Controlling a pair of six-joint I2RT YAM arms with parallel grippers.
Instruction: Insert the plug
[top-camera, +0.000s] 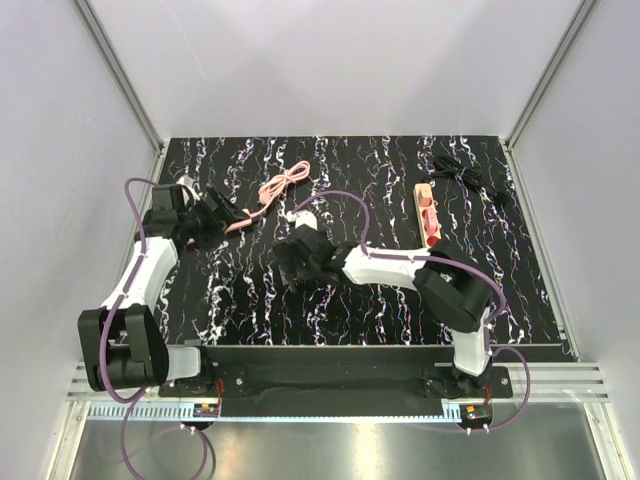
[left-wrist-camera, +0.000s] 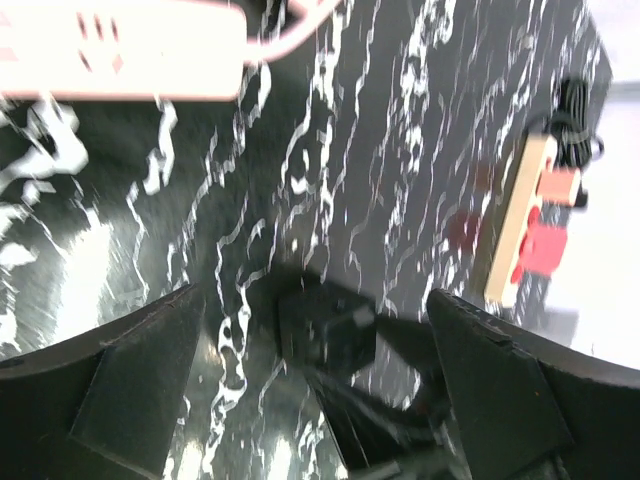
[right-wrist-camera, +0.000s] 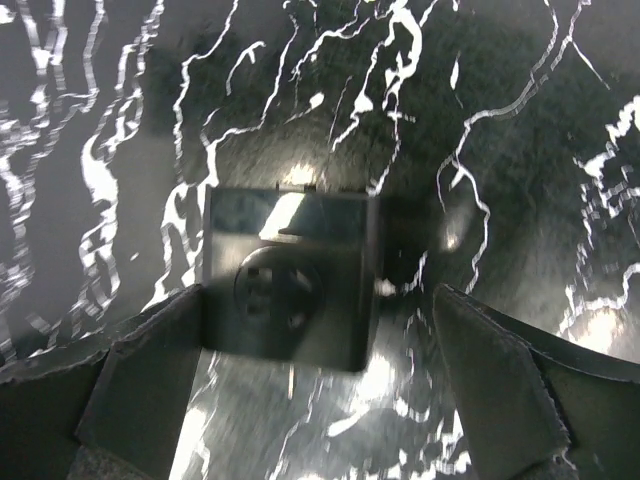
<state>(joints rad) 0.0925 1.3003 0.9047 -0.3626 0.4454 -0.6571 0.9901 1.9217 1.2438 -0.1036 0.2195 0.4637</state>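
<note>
Left jaws: my left gripper (left-wrist-camera: 315, 300) is raised over the left side of the tabletop (top-camera: 380, 310). Its jaws are wide apart and both fingers are free.
Right jaws: my right gripper (right-wrist-camera: 318, 295) reaches in toward the middle of the tabletop, and its jaws are also wide apart.
Box: a black box (right-wrist-camera: 290, 285) with a round socket face lies flat between the right fingers. One finger is just beside its edge and a strip of tabletop shows before the other, so I read it as not clamped.
Pale block: just past the left fingers my wrist view shows a pale pink block (left-wrist-camera: 120, 50) with small slots in its face. It is too blurred for me to say more.
Pink cable: a pink cable (top-camera: 283, 185) lies loosely coiled in the far middle, with one end running toward the left gripper.
Strip: a beige strip (left-wrist-camera: 505, 230) lies on the far right part of the tabletop, running away from me, with red patches on its top.
Plug: the plug (left-wrist-camera: 560, 185) is salmon-pink and rounded-square. It sits on the far end of the strip, touching it, well apart from both grippers. I cannot tell whether it is pushed in.
Black cable: a black cable (top-camera: 465, 175) lies bundled near the strip's far end, toward the far right corner.
</note>
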